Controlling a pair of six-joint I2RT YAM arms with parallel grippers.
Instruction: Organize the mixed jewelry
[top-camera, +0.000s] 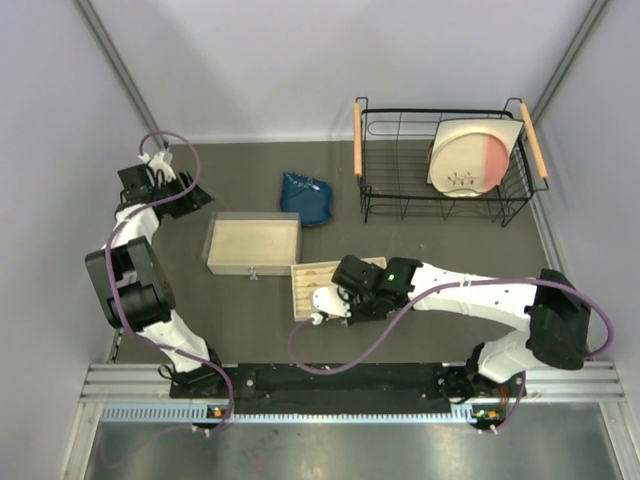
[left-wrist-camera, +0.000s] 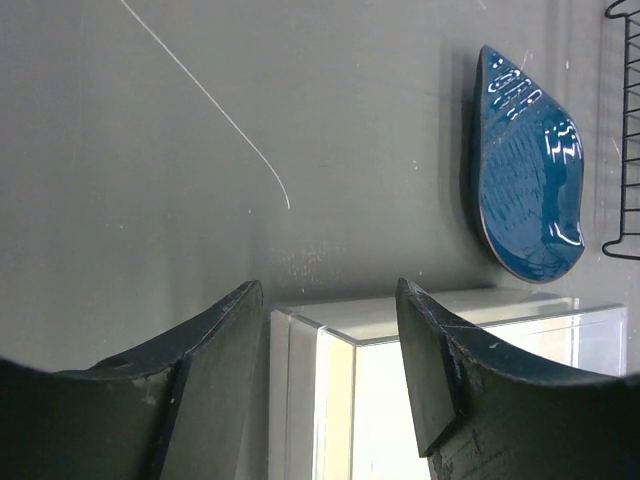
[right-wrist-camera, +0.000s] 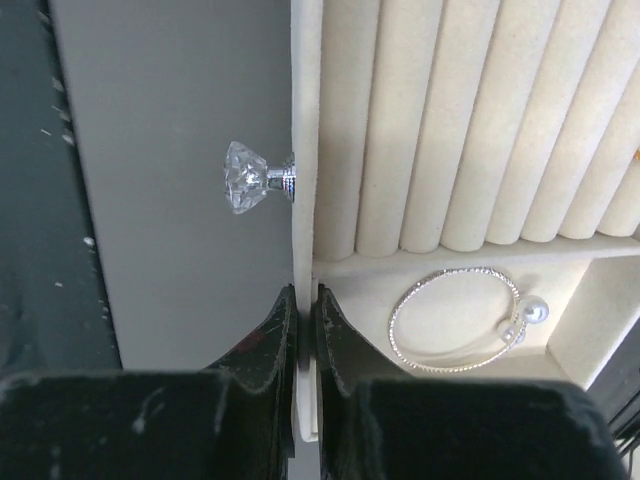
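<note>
At the left, the left pincer (left-wrist-camera: 328, 292) stood well open with nothing between its fingers, poised over a corner of the wooden box (top-camera: 253, 243) on the desk (left-wrist-camera: 150, 150). The blue dish (left-wrist-camera: 525, 165) lay just beyond the box. Further right, the right pincer (right-wrist-camera: 305, 296) was clamped on the front wall of the slotted tray (right-wrist-camera: 305, 100), beside its crystal knob (right-wrist-camera: 248, 177). The silver hoop (right-wrist-camera: 460, 270) lay in the tray compartment just inside that wall. The wire rack (top-camera: 440, 205) stood far right.

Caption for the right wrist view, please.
Right hand pinches front wall of slotted tray beside crystal knob; silver hoop lies inside.
</note>
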